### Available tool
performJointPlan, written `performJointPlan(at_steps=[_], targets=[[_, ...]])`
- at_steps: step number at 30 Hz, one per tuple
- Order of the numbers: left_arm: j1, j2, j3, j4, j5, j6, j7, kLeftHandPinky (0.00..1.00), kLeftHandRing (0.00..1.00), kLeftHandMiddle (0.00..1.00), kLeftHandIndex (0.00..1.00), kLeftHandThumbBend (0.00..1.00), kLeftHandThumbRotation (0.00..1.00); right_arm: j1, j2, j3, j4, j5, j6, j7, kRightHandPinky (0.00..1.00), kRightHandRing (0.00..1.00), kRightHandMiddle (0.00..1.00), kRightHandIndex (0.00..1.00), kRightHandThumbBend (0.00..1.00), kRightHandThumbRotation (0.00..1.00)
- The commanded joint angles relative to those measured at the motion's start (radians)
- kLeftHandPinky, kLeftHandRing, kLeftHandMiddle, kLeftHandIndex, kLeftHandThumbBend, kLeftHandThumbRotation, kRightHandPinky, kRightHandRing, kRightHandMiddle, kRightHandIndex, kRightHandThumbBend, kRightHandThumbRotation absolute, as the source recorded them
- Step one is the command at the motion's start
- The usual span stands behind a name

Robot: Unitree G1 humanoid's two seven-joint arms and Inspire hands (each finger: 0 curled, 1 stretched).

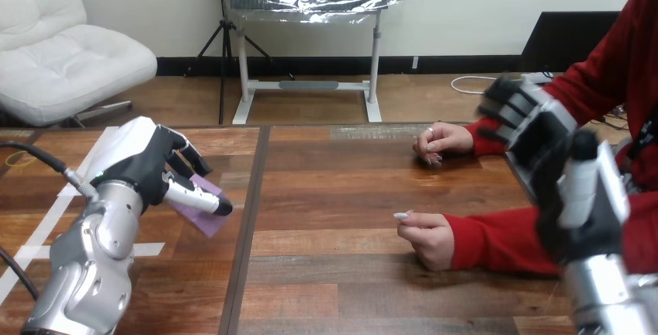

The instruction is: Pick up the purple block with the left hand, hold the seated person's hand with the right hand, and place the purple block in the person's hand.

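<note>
Pinching the purple block (203, 212) between thumb and curled fingers, left hand (147, 166) sits low over the bench (334, 273); can't tell if it's lifted. Right hand (543, 145) is raised, fingers loosely spread, holding nothing. Person's nearer hand (428, 236) rests palm-down, apart, below-left of those fingers. Hand-hold and handover both left, I'd judge.

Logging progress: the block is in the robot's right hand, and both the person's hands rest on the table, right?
No: the head view shows the block in the left hand, not the right hand. Both the person's hands rest on the table.
</note>
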Motion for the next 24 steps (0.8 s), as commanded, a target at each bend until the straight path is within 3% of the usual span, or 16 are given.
performJointPlan(at_steps=[1, 13, 23, 24], targets=[[-0.031, 0.005, 0.027, -0.068, -0.002, 0.003, 0.001, 0.25, 0.32, 0.40, 0.46, 0.74, 0.00, -0.100, -0.049, -0.025, -0.082, -0.020, -0.026, -0.037, 0.75, 0.80, 0.81, 0.81, 0.88, 1.00], [-0.023, -0.001, 0.036, -0.107, -0.011, 0.020, 0.000, 0.25, 0.32, 0.40, 0.45, 0.73, 0.00, -0.159, -0.131, -0.037, -0.096, -0.089, -0.032, -0.091, 0.74, 0.81, 0.82, 0.80, 0.88, 0.97], [-0.014, -0.003, 0.038, -0.129, -0.019, 0.030, -0.006, 0.25, 0.32, 0.40, 0.45, 0.72, 0.00, -0.214, -0.243, -0.020, 0.014, -0.317, -0.128, -0.172, 0.71, 0.79, 0.81, 0.78, 0.84, 0.88], [-0.013, -0.003, 0.039, -0.131, -0.020, 0.031, -0.006, 0.25, 0.31, 0.40, 0.45, 0.72, 0.00, -0.218, -0.254, -0.017, 0.023, -0.332, -0.134, -0.173, 0.71, 0.80, 0.81, 0.79, 0.84, 0.83]])
